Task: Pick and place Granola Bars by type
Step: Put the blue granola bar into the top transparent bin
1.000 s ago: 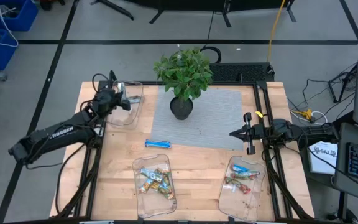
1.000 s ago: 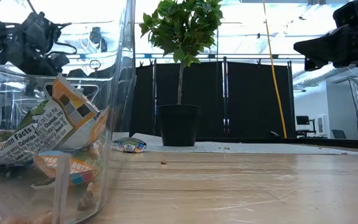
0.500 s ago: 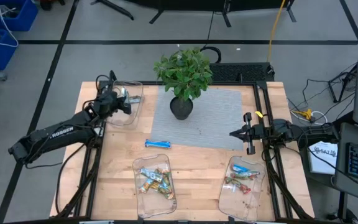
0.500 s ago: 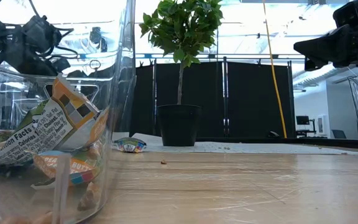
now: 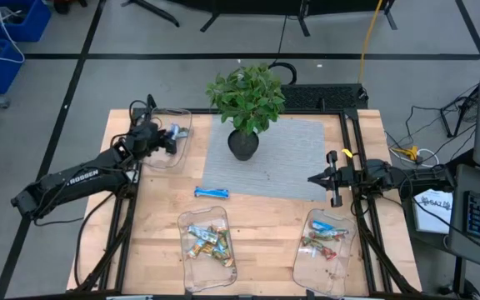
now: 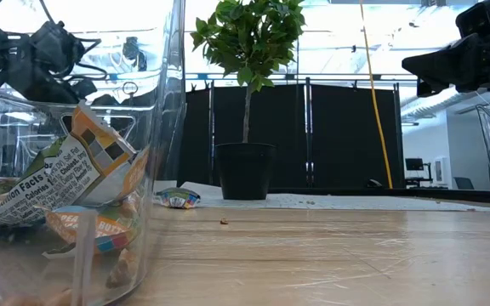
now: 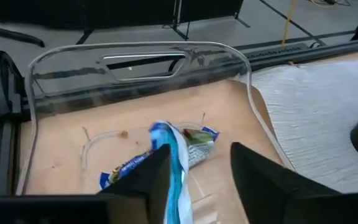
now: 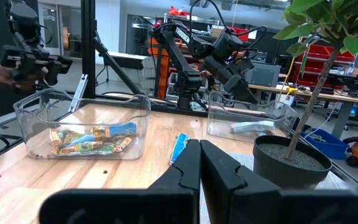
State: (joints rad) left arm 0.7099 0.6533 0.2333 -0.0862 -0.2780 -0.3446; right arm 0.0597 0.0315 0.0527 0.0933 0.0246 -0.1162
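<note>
Lying on the floor of the clear tray [image 5: 170,136] at the table's far left corner are blue-white granola bars [image 7: 166,155]; the left wrist view shows one flat on the tray floor and another tilted up against the inner face of one finger. The left gripper [image 5: 163,139] hangs over this tray with its fingers [image 7: 145,183] parted partway. The tilted bar touches only one finger, so no grip on it can be confirmed.

A single blue bar [image 5: 212,193] lies loose on the bare wood, just beside the near left corner of the grey mat [image 5: 273,158] and apart from every tray.

The near-left tray [image 5: 207,247] holds a pile of green-yellow-orange bars [image 5: 208,242]. The near-right tray [image 5: 327,243] holds red-blue bars [image 5: 322,244] with one blue-white bar [image 5: 328,225] at its far end.

The right gripper [image 5: 317,177] rests at the right edge of the mat, above the table, well apart from the bars. Its fingers [image 8: 185,168] are pressed together with nothing between them.

A potted plant [image 5: 247,104] stands on the far part of the mat, between the two arms. The wooden table [image 5: 265,225] carries all of these items.
</note>
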